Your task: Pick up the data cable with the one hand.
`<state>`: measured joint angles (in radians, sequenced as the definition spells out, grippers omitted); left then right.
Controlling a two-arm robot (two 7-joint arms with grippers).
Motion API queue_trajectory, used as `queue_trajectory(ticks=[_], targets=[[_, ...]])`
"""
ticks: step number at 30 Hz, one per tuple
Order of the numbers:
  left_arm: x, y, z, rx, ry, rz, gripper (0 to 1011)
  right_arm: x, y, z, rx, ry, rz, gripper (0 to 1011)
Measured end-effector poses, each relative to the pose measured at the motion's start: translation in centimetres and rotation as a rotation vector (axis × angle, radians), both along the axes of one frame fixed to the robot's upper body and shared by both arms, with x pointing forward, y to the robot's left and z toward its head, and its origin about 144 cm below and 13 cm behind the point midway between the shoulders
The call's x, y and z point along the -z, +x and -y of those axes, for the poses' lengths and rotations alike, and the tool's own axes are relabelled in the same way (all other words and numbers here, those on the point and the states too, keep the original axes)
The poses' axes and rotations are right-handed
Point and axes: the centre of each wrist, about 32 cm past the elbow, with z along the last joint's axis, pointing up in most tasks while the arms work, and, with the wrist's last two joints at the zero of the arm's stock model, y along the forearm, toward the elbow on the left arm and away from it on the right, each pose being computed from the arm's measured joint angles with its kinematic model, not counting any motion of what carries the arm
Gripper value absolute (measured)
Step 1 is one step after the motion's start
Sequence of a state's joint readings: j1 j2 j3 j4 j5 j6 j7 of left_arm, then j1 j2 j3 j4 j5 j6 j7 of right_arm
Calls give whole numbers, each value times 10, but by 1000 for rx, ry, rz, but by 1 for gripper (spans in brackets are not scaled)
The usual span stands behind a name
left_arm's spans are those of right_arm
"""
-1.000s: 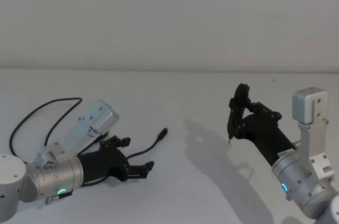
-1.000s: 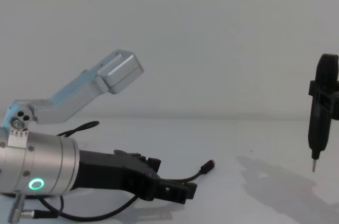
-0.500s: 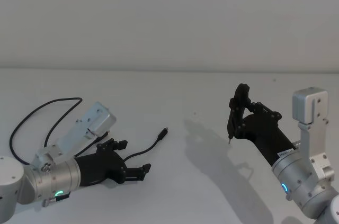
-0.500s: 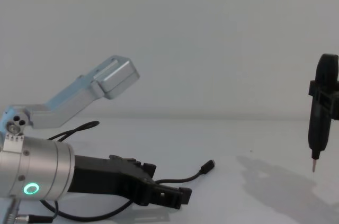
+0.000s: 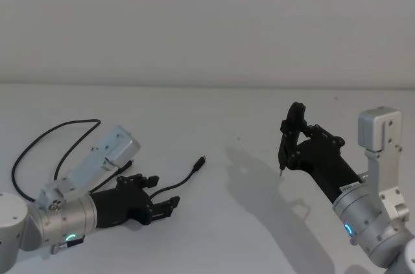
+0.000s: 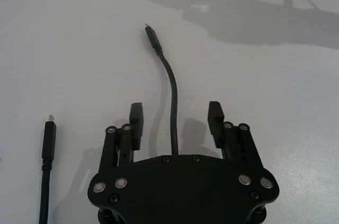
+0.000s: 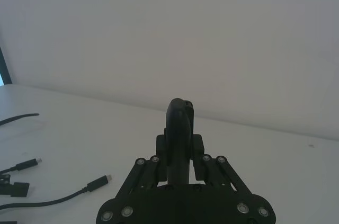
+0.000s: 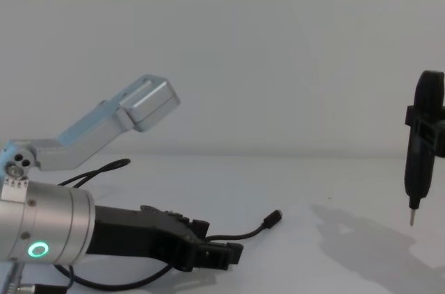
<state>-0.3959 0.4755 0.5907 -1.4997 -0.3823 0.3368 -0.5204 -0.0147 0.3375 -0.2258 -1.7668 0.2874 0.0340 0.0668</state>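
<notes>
The cable lies on the table. Its end stretch runs forward and rightward to a plug that points away from the robot, and the rest loops back at the far left. The left gripper, low over the table at the left, is spread wide and grips nothing; the cord passes midway between its two jaws, along the gripper's own axis, touching neither. The right gripper hangs at the right, well apart.
</notes>
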Motion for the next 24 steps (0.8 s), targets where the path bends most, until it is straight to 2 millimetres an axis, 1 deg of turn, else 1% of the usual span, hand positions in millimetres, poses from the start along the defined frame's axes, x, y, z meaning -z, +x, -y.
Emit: queue_trajectory(ticks=[1, 2, 3, 5, 7, 8, 9, 10, 11, 12, 19, 20, 24], targets=[[0, 0, 0, 0, 0, 0, 698, 0, 0, 0, 0, 0, 0, 274], [0, 0, 0, -1, 0, 0, 637, 0, 0, 0, 0, 0, 0, 275], [0, 0, 0, -1, 0, 0, 618, 0, 0, 0, 0, 0, 0, 275], [0, 0, 0, -1, 0, -1, 540, 0, 0, 0, 0, 0, 0, 275], [0, 0, 0, -2, 0, -1, 484, 0, 0, 0, 0, 0, 0, 274], [0, 0, -1, -2, 0, -1, 484, 0, 0, 0, 0, 0, 0, 274], [0, 0, -1, -2, 0, -1, 415, 0, 0, 0, 0, 0, 0, 274], [0, 0, -1, -2, 0, -1, 374, 0, 0, 0, 0, 0, 0, 275], [0, 0, -1, -3, 0, -1, 374, 0, 0, 0, 0, 0, 0, 275], [0, 0, -1, -3, -1, -1, 318, 0, 0, 0, 0, 0, 0, 275], [0, 0, -1, -3, -1, -2, 127, 0, 0, 0, 0, 0, 0, 275], [0, 0, -1, -3, -1, -2, 75, 0, 0, 0, 0, 0, 0, 275], [0, 0, -1, -3, -1, -2, 43, 0, 0, 0, 0, 0, 0, 275]])
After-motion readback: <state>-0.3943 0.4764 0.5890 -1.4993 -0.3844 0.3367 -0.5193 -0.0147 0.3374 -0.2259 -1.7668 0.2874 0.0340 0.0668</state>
